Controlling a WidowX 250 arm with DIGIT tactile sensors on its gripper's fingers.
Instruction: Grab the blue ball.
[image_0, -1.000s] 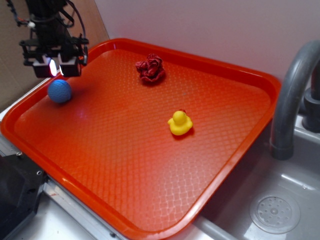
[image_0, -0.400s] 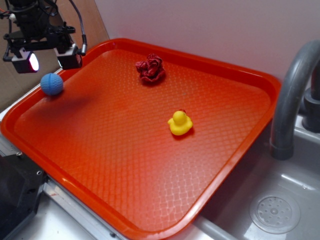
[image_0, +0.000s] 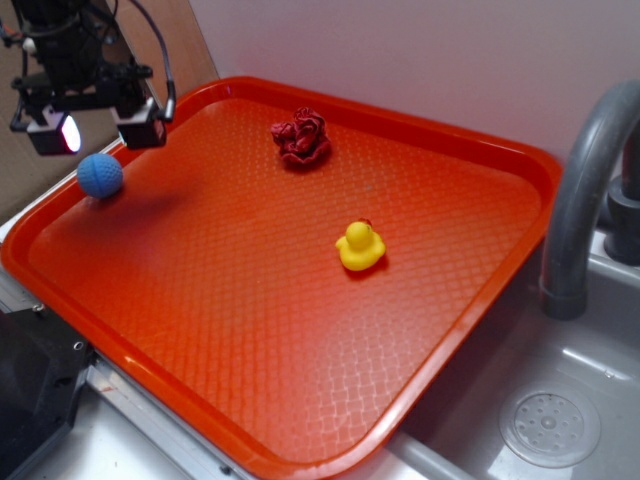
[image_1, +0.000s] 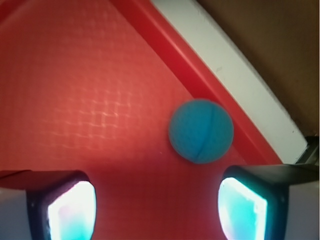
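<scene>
The blue ball (image_0: 100, 175) is a small dimpled sphere resting on the orange tray (image_0: 300, 330) near its far left rim. In the wrist view the blue ball (image_1: 201, 130) lies ahead of the fingers, right of centre, close to the tray's raised edge. My gripper (image_0: 97, 130) hovers above the ball, open wide, nothing between its fingers. Both glowing fingertips (image_1: 72, 212) frame bare tray (image_1: 90, 90) floor at the bottom of the wrist view.
A yellow rubber duck (image_0: 360, 246) stands mid-tray. A crumpled dark red cloth (image_0: 302, 138) lies at the tray's far side. A grey faucet (image_0: 580, 200) rises at the right over a metal sink (image_0: 550, 425). A brown wall (image_1: 260, 45) lies past the tray's left rim.
The gripper still hovers above the ball. The ball rolled left toward the tray rim and has settled there. Duck and cloth are unchanged.
</scene>
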